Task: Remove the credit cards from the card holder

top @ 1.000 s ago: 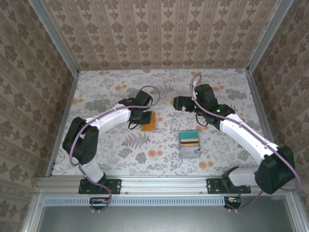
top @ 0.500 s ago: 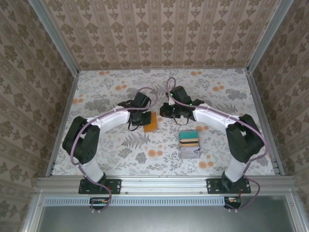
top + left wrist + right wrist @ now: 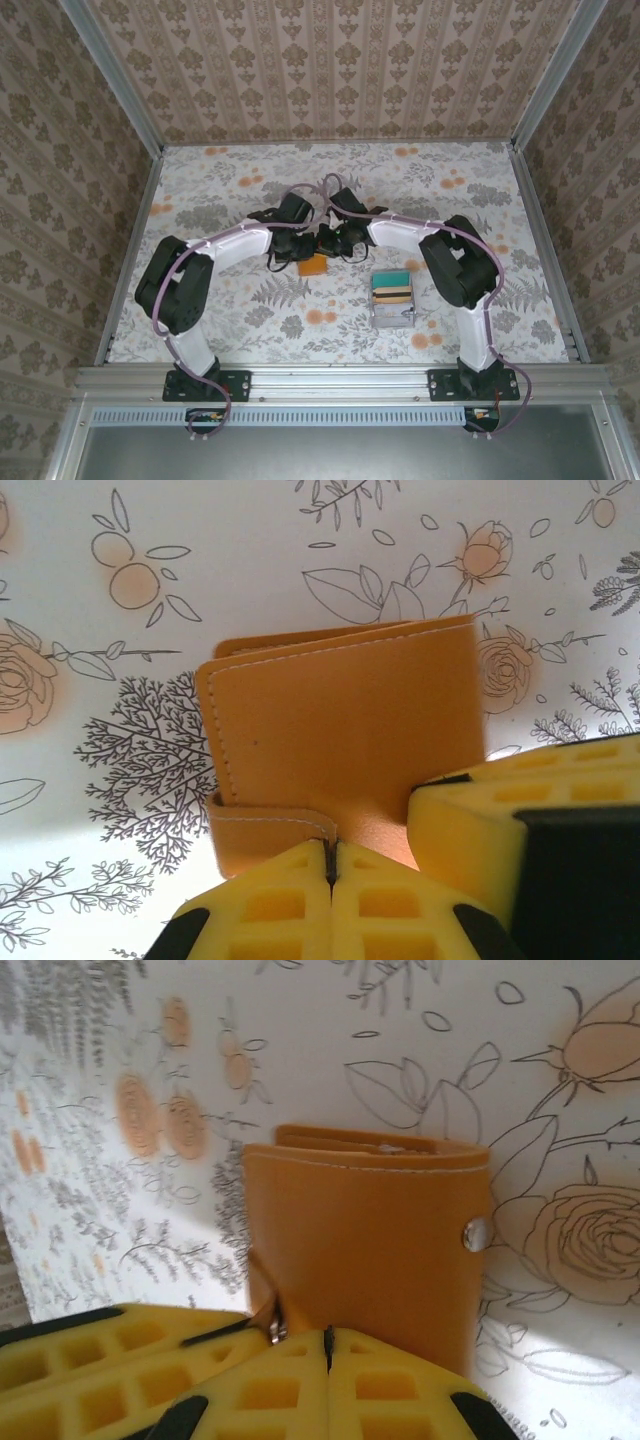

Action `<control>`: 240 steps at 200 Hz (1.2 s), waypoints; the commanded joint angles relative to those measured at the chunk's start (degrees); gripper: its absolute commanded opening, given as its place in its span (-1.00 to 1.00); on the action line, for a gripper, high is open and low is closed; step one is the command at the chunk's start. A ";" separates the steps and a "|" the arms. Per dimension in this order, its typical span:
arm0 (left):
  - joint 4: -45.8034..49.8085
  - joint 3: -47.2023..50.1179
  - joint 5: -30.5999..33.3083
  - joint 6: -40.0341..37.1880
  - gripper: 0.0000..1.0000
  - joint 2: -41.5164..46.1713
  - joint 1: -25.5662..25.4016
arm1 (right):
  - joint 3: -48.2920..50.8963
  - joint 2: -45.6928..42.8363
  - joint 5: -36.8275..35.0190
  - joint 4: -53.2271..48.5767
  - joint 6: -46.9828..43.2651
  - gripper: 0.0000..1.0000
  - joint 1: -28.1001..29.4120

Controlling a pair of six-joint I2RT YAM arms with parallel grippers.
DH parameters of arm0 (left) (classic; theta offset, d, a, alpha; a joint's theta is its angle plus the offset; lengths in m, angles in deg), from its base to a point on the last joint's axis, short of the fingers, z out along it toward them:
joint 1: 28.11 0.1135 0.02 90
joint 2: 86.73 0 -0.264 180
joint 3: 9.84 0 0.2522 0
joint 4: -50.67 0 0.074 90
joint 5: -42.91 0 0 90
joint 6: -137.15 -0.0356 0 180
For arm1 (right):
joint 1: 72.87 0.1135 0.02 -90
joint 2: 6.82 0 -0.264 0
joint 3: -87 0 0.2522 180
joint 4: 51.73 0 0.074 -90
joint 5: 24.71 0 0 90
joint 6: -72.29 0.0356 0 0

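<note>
Card holder [image 3: 313,265] is folded shut near the middle of the tabletop [image 3: 230,190], and the right claw [image 3: 325,1336] has just swung in and pinched its edge beside the left claw [image 3: 328,846], which pinches it too, so both can now pull it open.

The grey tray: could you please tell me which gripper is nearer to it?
Right: right gripper sits up-left of the tray; left gripper lies slightly farther left, also at the card holder.
</note>
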 commanded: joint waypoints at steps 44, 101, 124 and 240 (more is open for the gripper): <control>2.73 0.26 -3.42 0.42 -1.00 5.14 5.20 | -1.72 2.24 -7.53 -11.44 0.12 -1.00 -0.03; 0.53 2.31 -6.36 0.23 -1.00 5.09 5.99 | -1.70 0.07 -5.64 -8.39 -1.82 -1.00 -0.02; 0.37 2.55 -4.93 0.07 -1.00 2.71 5.25 | -1.35 -3.18 -6.12 -6.74 -3.40 -1.00 -0.08; -2.56 2.36 -7.28 1.89 -1.00 -2.26 4.13 | -8.56 8.89 2.99 -5.82 1.20 -1.00 1.73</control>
